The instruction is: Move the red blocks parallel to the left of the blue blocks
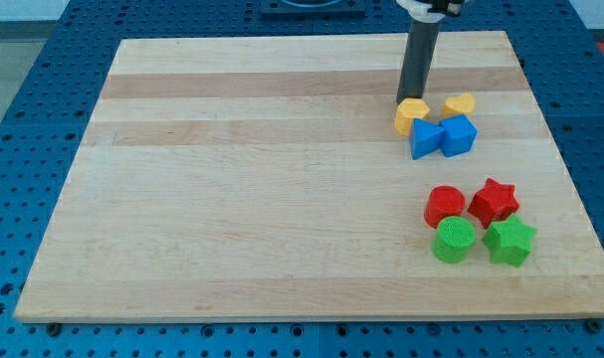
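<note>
Red cylinder (445, 206) and red star (494, 200) side by side near the surface's (232, 199) right edge, the pair's line running parallel to the bottom edge. Blue blocks (443, 136) touching, nearer the top right corner, likewise side by side. No jaws: only a rod, my tip (409, 100) touching the yellow block (412, 113) just above the blues.
</note>
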Tool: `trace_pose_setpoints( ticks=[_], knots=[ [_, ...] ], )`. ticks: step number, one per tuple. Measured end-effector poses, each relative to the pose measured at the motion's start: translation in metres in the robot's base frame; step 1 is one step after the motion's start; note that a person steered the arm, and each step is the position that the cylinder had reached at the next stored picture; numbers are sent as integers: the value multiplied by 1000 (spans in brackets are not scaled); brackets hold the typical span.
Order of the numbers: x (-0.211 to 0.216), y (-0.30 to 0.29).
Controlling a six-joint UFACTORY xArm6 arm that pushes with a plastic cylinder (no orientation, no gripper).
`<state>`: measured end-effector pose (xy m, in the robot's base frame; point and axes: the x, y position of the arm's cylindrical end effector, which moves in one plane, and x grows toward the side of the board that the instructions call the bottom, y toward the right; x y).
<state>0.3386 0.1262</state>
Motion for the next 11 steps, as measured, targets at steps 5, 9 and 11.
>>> trace_pose_setpoints(
  ticks=[5, 9, 11],
  knots=[
    [-9, 207],
    [148, 136],
    [167, 136]
  ],
)
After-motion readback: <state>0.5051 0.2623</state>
